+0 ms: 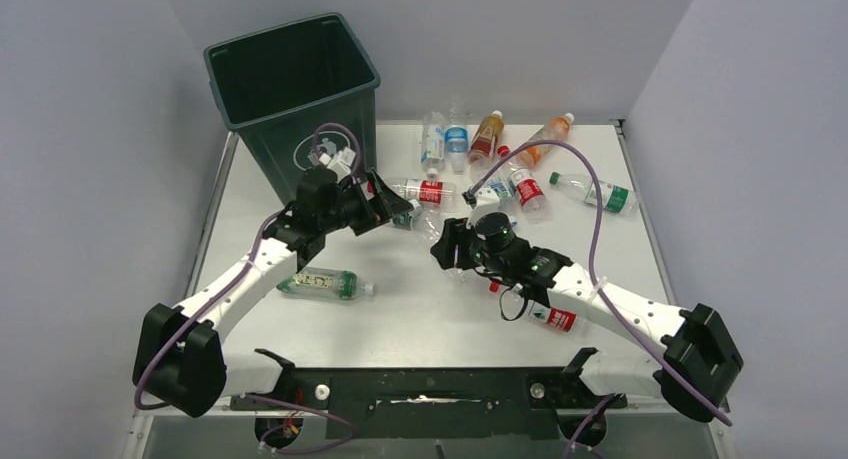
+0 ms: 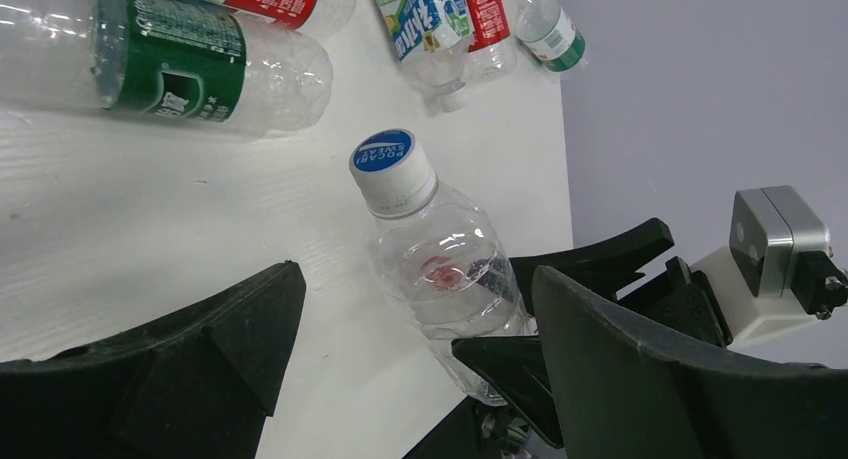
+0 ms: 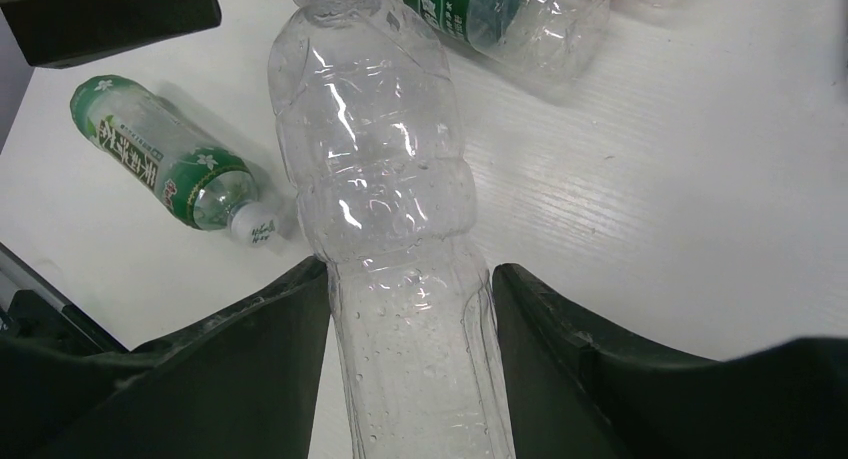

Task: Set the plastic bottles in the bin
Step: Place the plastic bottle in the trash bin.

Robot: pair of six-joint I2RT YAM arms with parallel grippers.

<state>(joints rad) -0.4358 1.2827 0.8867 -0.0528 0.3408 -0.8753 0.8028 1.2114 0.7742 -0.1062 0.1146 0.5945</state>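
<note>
My right gripper [image 3: 410, 275] is closed on a clear bottle [image 3: 380, 149] with no label. Its two black fingers press the lower body from either side, and the neck end points away from the wrist. From the left wrist view I can see the bottle's white cap with a blue top.

My left gripper [image 1: 395, 207] stands wide open and holds nothing. The capped end of the held bottle sits in line with the gap between its fingers, just beyond them. I cannot tell from these angles whether either finger touches the plastic. The two grippers meet nose to nose near the middle of the table [image 1: 420, 319], left of the bottle pile.

The bin [image 1: 330, 129] stands upright in the far left corner with its mouth open. It is just behind the left gripper and a little to its left, so the held bottle is near the bin but not over it.

A green-labelled bottle [image 1: 325, 284] lies on its side beside my left forearm. A red-labelled bottle [image 1: 552, 319] lies partly under my right arm. The other bottles [image 1: 500, 154] lie scattered along the far edge, to the right of the bin.
</note>
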